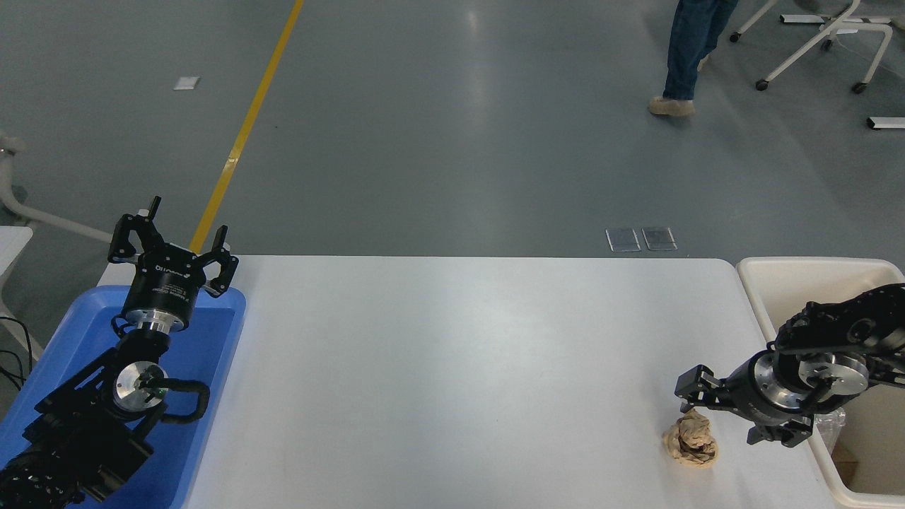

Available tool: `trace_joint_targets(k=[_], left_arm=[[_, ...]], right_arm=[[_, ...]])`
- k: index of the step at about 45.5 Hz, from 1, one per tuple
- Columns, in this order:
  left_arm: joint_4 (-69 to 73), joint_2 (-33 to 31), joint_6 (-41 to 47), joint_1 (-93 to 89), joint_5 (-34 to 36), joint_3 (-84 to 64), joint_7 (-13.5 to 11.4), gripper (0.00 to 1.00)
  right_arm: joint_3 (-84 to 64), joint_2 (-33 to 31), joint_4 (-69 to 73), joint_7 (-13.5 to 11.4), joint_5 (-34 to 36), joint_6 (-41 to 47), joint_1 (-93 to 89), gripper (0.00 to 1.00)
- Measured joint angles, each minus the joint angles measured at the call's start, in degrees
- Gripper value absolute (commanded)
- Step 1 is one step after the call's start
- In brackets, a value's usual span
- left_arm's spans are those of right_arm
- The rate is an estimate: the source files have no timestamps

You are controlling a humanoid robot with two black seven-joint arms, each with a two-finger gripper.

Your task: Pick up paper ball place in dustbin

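The paper ball [691, 440], a tan crumpled wad, lies on the white table [452, 367] near its front right corner. My right gripper [732, 417] comes in from the right over the dustbin's rim and hangs just above and right of the ball. Its jaws are open and hold nothing. Its left finger [696, 391] is right above the ball's top. The cream dustbin [792, 272] stands against the table's right edge, partly hidden by my right arm. My left gripper [173, 244] is open and parked above the blue tray at the left.
A shallow blue tray [212, 353] lies at the table's left edge under my left arm. A clear wrinkly plastic wad [831, 423] shows at the dustbin's near wall. A person's legs [689, 49] stand far off on the floor, next to a wheeled chair frame [813, 42].
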Motion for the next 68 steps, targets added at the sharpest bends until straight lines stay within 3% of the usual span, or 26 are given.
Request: trace_joint_targets(k=[2,4,10,15,42,68], left_arm=[[0.0,0.0,0.0,0.0,0.0,0.0,0.0,0.99],[0.0,0.0,0.0,0.0,0.0,0.0,0.0,0.99],[0.0,0.0,0.0,0.0,0.0,0.0,0.0,0.99],[0.0,0.0,0.0,0.0,0.0,0.0,0.0,0.99],[0.0,0.0,0.0,0.0,0.0,0.0,0.0,0.99],[0.0,0.0,0.0,0.0,0.0,0.0,0.0,0.99]], right_arm=[[0.4,0.0,0.0,0.0,-0.1,-0.8,-0.8,0.94],[0.7,0.0,0.0,0.0,-0.3,-1.7,-1.5,0.83],[1.2,0.2,0.0,0.1,-1.0,-4.3,-3.6,0.29],[1.4,0.3,0.1,0.1,-2.9,-6.0,-4.8,0.0],[-1.5,-1.6,1.5,0.1,-6.2,-6.8,3.3,0.0],[-6.3,-2.5,2.7,0.2,-5.9,8.6,36.3,0.0]])
